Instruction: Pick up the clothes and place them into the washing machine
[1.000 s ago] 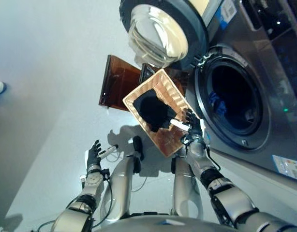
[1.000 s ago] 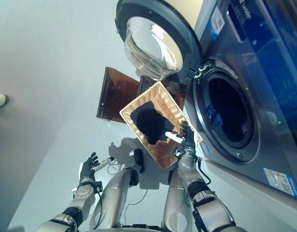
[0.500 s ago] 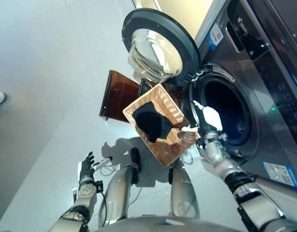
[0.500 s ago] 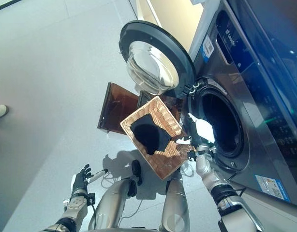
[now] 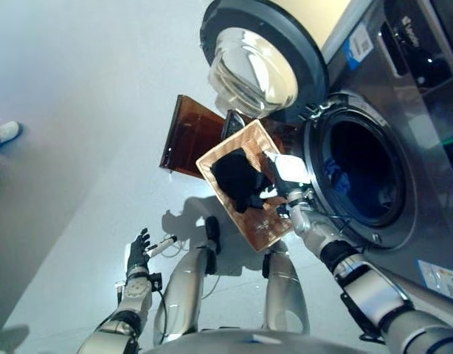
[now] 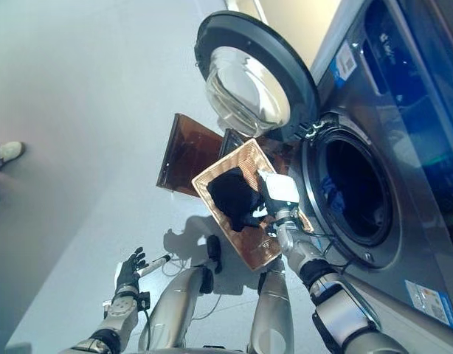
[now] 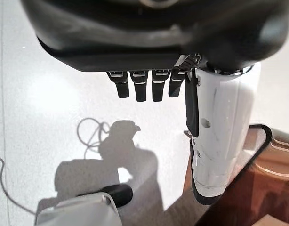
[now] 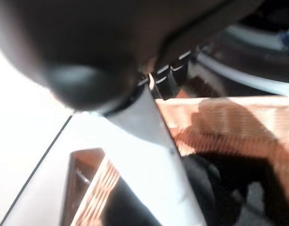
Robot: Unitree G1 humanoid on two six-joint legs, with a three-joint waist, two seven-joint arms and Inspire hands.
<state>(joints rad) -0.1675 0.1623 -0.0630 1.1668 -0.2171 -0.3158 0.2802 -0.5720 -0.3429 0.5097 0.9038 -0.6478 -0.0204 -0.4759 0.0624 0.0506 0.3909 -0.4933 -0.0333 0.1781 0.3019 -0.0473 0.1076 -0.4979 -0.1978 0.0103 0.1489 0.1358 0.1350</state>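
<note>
A heap of black clothes (image 5: 236, 177) lies in a woven brown basket (image 5: 265, 225) on a dark brown stand in front of the washing machine (image 5: 426, 169). My right hand (image 5: 289, 171) hovers over the basket's machine-side edge, right beside the black heap, with fingers straight and nothing in them. The right wrist view shows its white-covered thumb (image 8: 149, 141) above the dark cloth (image 8: 215, 183). The machine's round door (image 5: 260, 63) stands wide open, and a bit of blue cloth (image 5: 333, 166) shows inside the dark drum (image 5: 363, 173). My left hand (image 5: 138, 251) hangs open and idle low over the floor.
A dark brown panel (image 5: 189, 136) lies on the floor behind the basket, under the open door. A person's shoe (image 5: 5, 133) shows at the far left edge. Pale floor spreads to the left of the basket.
Half a second ago my right hand was at the drum's mouth; it has now come back over the basket beside the black clothes. The camera has shifted. The left hand has stayed put.
</note>
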